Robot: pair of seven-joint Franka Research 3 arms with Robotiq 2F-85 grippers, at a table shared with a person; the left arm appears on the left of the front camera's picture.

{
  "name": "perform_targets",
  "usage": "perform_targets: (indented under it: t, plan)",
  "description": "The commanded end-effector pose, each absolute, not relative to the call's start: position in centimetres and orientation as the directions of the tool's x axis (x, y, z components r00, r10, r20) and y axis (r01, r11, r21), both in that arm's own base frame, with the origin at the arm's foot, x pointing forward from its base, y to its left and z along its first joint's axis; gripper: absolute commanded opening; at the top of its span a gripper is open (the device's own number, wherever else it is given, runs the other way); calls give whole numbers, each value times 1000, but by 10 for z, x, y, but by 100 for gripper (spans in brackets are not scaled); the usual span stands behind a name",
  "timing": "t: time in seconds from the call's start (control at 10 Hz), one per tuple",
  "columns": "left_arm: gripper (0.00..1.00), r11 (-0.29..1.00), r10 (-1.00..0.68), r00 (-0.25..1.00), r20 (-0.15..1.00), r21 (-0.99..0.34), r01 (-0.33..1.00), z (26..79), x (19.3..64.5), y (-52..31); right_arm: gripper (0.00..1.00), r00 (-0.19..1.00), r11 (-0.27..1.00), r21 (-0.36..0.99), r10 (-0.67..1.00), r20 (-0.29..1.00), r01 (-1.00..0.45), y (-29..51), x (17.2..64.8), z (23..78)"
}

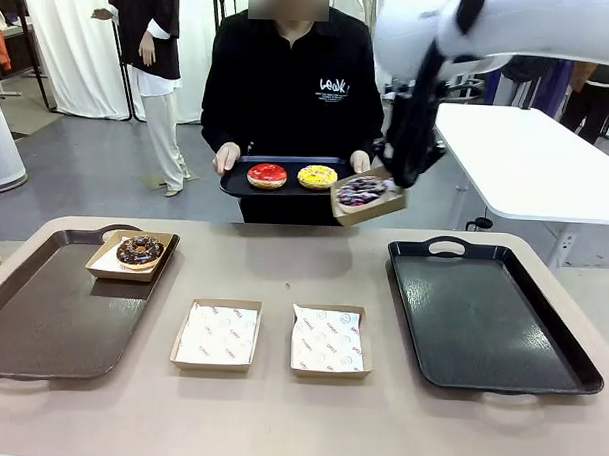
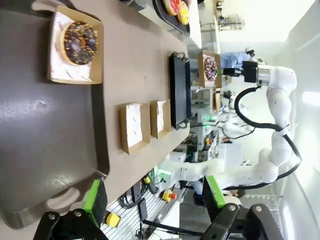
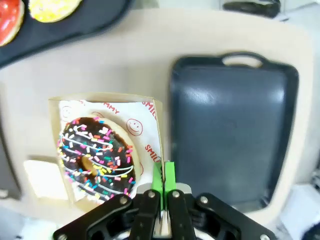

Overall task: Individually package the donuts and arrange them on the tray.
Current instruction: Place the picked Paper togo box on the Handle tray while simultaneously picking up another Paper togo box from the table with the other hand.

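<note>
Pinched one wall of a box (image 1: 368,203) with the right gripper (image 3: 163,172), pads tight on the card, up off the table (image 1: 278,417) at far right of centre, just beside the person's tray (image 1: 236,187). Saw the drizzled chocolate donut (image 1: 361,191) lying in that box (sprinkles up). Found the left gripper (image 2: 155,196) wide apart, holding nothing, above the near end of the left tray (image 1: 41,329). Noted the chocolate donut (image 1: 141,249) boxed at that tray's far end, red donut (image 1: 267,175) and yellow donut (image 1: 317,175) on the person's tray, two lined boxes (image 1: 217,334) mid-table, right tray (image 1: 482,314) beside them.
</note>
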State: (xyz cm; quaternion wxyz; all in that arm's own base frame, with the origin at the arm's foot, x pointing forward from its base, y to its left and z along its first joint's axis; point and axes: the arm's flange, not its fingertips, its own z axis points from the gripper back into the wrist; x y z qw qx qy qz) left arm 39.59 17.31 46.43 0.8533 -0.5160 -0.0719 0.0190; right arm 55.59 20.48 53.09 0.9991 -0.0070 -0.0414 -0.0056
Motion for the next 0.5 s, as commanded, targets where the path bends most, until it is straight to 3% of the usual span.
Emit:
perform_targets:
  t: [0.0,0.4]
  plan:
    - [100,564,22,997,80,-824,54,496,391,125,1,998,1000,-24,0,70,2,152,523,530]
    - [100,762,-58,995,76,-641,94,526,390,25,1,997,999,20,-52,62,51,75,524,492]
